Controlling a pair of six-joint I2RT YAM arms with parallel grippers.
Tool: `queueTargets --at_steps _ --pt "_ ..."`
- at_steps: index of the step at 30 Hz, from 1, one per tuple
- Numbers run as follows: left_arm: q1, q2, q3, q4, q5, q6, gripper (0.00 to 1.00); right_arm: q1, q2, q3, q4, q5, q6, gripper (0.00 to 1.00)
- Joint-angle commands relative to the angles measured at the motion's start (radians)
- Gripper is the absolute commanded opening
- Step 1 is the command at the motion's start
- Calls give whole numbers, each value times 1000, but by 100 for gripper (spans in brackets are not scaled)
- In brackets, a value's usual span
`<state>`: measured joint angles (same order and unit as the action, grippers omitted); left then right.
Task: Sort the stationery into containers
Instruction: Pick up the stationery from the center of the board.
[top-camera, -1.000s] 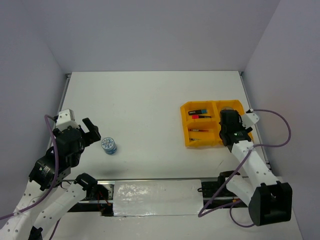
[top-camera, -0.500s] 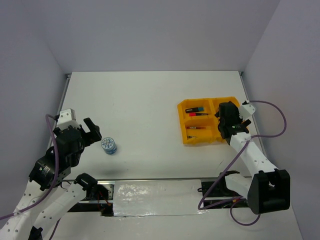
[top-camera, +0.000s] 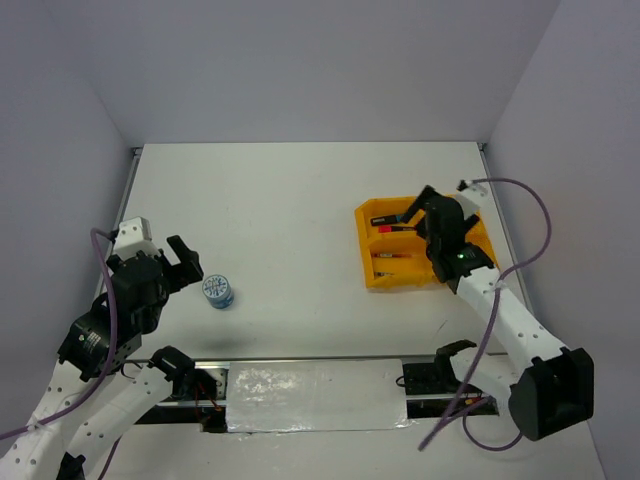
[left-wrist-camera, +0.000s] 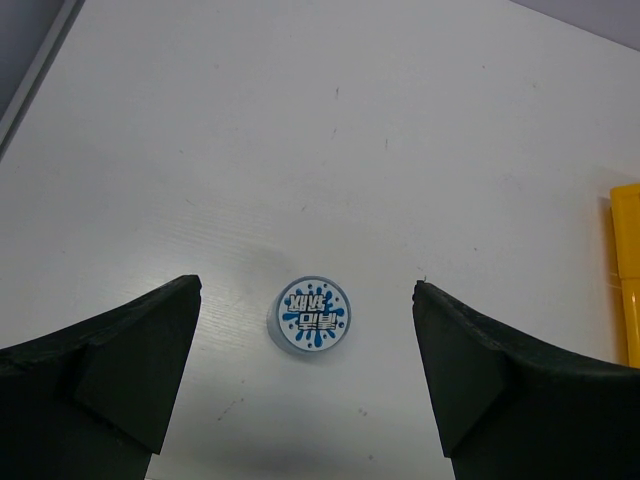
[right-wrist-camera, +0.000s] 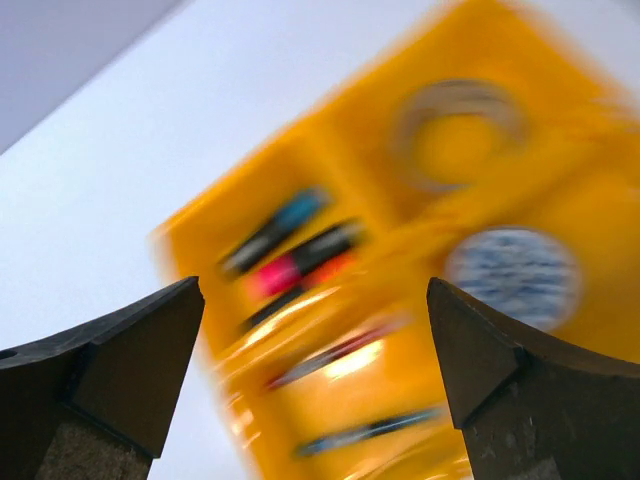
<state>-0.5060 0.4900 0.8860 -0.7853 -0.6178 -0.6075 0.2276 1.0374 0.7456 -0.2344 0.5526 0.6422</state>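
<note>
Hanging wide open and empty at the lower left of the overhead view, the left tool (top-camera: 186, 258) has nothing between its dark fingers. From its own wrist view the two fingers frame the one loose piece, a small blue-white round tub (left-wrist-camera: 310, 317). It stands upright on the white bench (top-camera: 300, 200), its splashy blue label facing up, roughly centred in the gap and touching neither finger. At the right of the overhead view, the right tool (right-wrist-camera: 315, 290) hovers over the yellow-orange tray (top-camera: 400, 284), also spread wide and carrying nothing. Its wrist picture is smeared. Even so, I can make out the highlighters (right-wrist-camera: 290, 250) in the upper left compartment, the pens (right-wrist-camera: 340, 350) below them, the grey tape ring (right-wrist-camera: 460, 125) at the upper right, and a second tub (right-wrist-camera: 512, 275) at the right. To my eye the tub on the bench is the only thing left to sort. It looks light and rigid, a hard plastic pot with a smooth curved wall, so I would expect it to be slippery rather than fragile. The sensible hold is straight down from above, with the fingers closing on opposite sides of the wall across its full width, low enough to sit under the lid edge. An off-centre pinch would likely squirt it sideways or tip it onto its rim and let it roll.
</note>
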Motion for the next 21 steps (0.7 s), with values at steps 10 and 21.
queueTargets --at_steps 10,21 --pt "27 -96 71 -219 -326 -282 99 847 587 464 241 -392 -556 100" --pt "27 -143 54 -175 -295 -236 99 960 996 799 299 -491 -702 100"
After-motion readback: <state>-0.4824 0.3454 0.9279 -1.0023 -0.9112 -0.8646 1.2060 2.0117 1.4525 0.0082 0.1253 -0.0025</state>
